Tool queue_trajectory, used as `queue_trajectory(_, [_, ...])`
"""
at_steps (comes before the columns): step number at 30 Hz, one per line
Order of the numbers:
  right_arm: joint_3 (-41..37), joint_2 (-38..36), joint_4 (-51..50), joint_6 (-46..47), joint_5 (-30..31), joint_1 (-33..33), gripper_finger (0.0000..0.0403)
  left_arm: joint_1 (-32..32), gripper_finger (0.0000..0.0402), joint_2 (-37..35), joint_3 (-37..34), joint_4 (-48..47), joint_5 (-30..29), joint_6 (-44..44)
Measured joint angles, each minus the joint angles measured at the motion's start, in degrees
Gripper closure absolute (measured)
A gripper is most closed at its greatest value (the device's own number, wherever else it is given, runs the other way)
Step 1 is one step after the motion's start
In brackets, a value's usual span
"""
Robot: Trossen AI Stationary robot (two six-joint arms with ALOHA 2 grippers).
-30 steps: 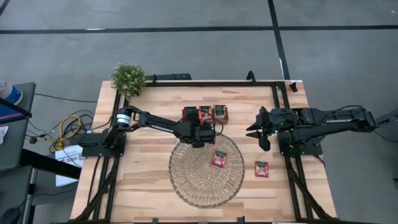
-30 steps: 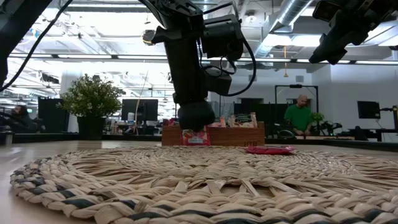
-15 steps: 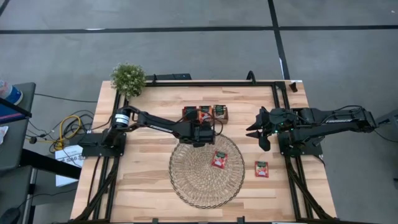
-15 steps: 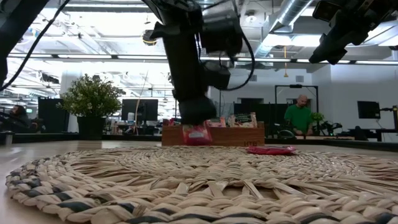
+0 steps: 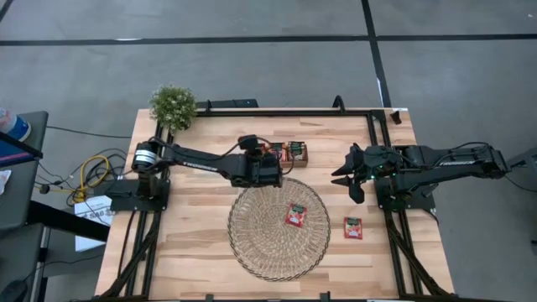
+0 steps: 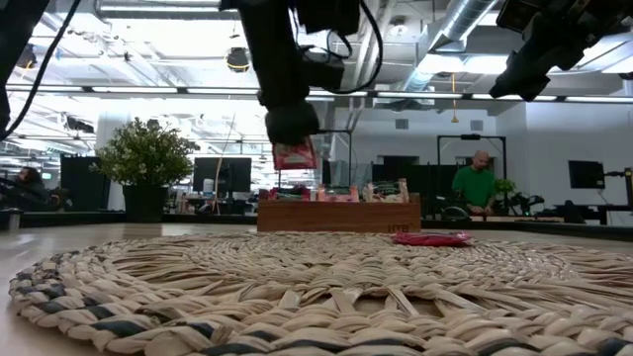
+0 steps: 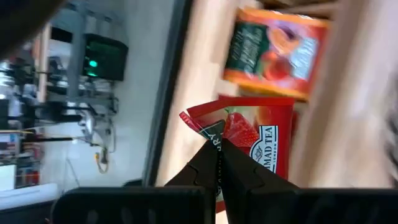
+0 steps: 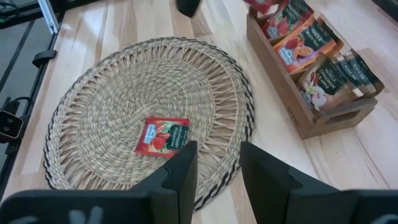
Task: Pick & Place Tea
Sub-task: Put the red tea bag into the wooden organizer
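My left gripper (image 6: 287, 127) hangs shut on a red tea sachet (image 6: 295, 156), above the table between the round woven mat (image 5: 278, 231) and the wooden tray (image 5: 292, 153). The tray holds several more sachets standing on edge (image 8: 292, 37). One red sachet (image 5: 295, 215) lies flat on the mat, another (image 5: 353, 227) on the table to the mat's right. My right gripper (image 8: 214, 165) waits open above the table's right side, holding nothing. My left gripper pinches the sachet near its upper edge (image 7: 231, 134) between its two fingertips (image 7: 208, 158). The fingers come from above, slanting down from the table's left. The sachet hangs below them (image 6: 295, 160), lifted clear of mat and table, and a corner beside the fingers is crumpled (image 7: 189, 118).
A small potted plant (image 5: 173, 105) stands at the far left corner. The tray (image 6: 338, 213) stands just beyond the mat's far edge. Bare wood lies left of the mat and along the near edge. A person (image 6: 478, 183) stands far behind the table.
My left gripper has risen from the mat's far edge with the red sachet and drawn back a little toward the table's left. The sachet, down at table height in front of the tray before, now hangs clear above it.
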Motion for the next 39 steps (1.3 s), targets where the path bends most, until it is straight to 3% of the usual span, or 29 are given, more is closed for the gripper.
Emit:
queue_trajectory(6, [0.0, 0.02, 0.03, 0.96, 0.0, 0.0, 0.029, 1.46, 0.0401, 0.92, -4.76, 8.07, -1.87, 7.77])
queue_trajectory(14, [-0.01, 0.02, 0.01, 0.87, 0.01, -0.01, 0.029, 2.22, 0.0401, 0.95, -7.65, 10.86, -3.44, 10.68])
queue_trajectory(21, [0.0, 0.02, -0.05, 0.9, 0.0, -0.01, 0.029, 2.67, 0.0401, 1.01, -11.23, 19.06, -3.96, 17.51])
queue_trajectory(39, [0.0, 0.01, -0.17, 0.92, -0.02, 0.01, 0.029, 4.64, 0.0401, 4.42, -11.31, 19.84, -6.55, 18.43])
